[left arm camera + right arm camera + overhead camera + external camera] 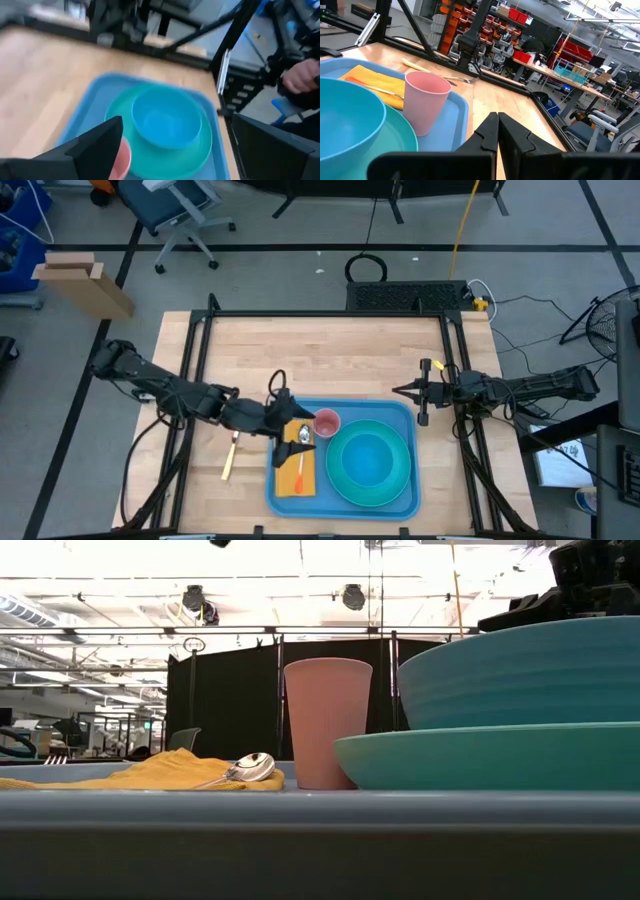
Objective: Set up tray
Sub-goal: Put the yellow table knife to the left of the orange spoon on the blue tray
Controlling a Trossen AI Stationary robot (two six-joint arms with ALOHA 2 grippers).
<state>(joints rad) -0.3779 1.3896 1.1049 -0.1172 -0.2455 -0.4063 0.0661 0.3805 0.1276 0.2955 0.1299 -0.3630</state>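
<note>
The tray (300,810) rim sits nearest; no writing is readable. Left end effector (287,423) hovers spread and empty above its left edge; right end effector (402,391) closed, empty, over the counter's (320,350) right part.

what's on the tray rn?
On the tray: yellow napkin with a spoon on it, pink cup, plate holding a bowl. Left gripper covers part of the napkin.

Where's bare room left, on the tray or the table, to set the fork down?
The tray is crowded: napkin with spoon, pink cup, plate and bowl. The far half of the table is bare, as is the strip beyond the fork.
</note>
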